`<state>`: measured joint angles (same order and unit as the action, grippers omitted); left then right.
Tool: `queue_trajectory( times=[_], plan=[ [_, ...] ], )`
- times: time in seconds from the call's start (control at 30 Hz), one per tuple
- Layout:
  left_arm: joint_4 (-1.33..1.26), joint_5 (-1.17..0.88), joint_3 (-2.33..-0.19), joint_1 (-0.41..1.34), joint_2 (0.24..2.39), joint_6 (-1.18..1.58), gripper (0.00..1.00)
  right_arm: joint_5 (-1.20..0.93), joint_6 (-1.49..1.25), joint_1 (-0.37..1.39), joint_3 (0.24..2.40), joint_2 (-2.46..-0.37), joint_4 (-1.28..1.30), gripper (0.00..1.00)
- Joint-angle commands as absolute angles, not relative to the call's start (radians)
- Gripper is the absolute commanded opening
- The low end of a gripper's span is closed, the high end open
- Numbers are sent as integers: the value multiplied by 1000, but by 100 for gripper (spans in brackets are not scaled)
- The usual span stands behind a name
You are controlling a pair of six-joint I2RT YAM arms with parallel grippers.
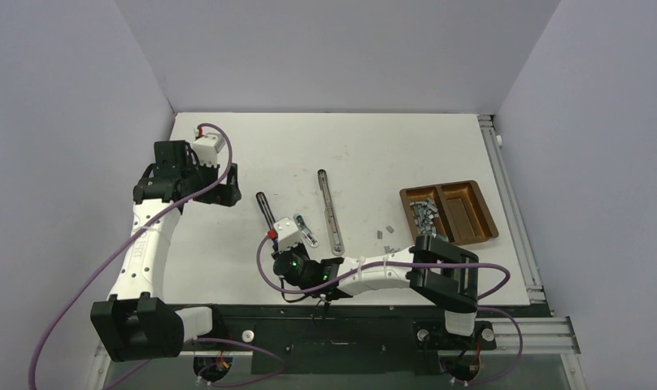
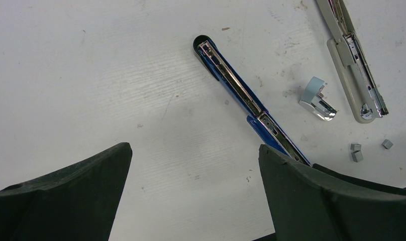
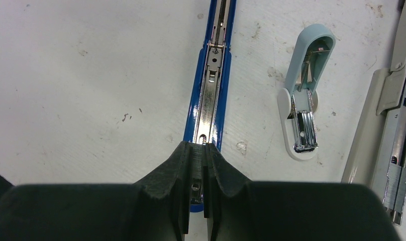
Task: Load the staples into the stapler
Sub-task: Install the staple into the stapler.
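- A white, scuffed surface [image 1: 374,146] fills the floor of a booth with plain grey walls [image 1: 325,49].
- The staples [image 1: 423,213] lie heaped in the left compartment of a brown two-part tray [image 1: 465,213] at the right side of the surface. A few more sit loose on the surface just left of the tray.
- The blue stapler [image 3: 211,100] lies opened out flat, left of centre and well apart from the tray, with its shiny metal channel facing up.
- The right hand [image 3: 205,150] is stretched across to the near end of the blue stapler. Its two fingers are nearly closed, with the tips directly over the channel.
- I cannot tell whether anything is pinched between those fingers, or whether the tips touch the metal.
- A small pale blue stapler [image 3: 304,100] lies just beside the blue stapler on its right, hinged open with its chrome part showing.
- Further right lies a grey stapler [image 1: 329,207], also opened flat and longer than the small one. It sits between the small pale blue stapler and the loose staples.
- The left hand [image 2: 194,149] hovers over the left part of the surface with its fingers spread wide and nothing between them. In its own wrist view the far end of the blue stapler shows beyond its fingers.
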<state>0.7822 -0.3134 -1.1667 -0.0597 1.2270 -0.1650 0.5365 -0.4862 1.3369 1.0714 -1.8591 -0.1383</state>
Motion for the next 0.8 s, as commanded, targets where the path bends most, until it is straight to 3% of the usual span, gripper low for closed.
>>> queue_trajectory(
  times=[0.0,0.77],
  plan=[
    [761,-307,-1184,-55,1202,-164,96,533,-498,1338,1092,-1868,-175,9],
    [765,-301,-1210,-42,1205,-164,96,524,-509,1324,1071,-1874,-182,9]
  ],
)
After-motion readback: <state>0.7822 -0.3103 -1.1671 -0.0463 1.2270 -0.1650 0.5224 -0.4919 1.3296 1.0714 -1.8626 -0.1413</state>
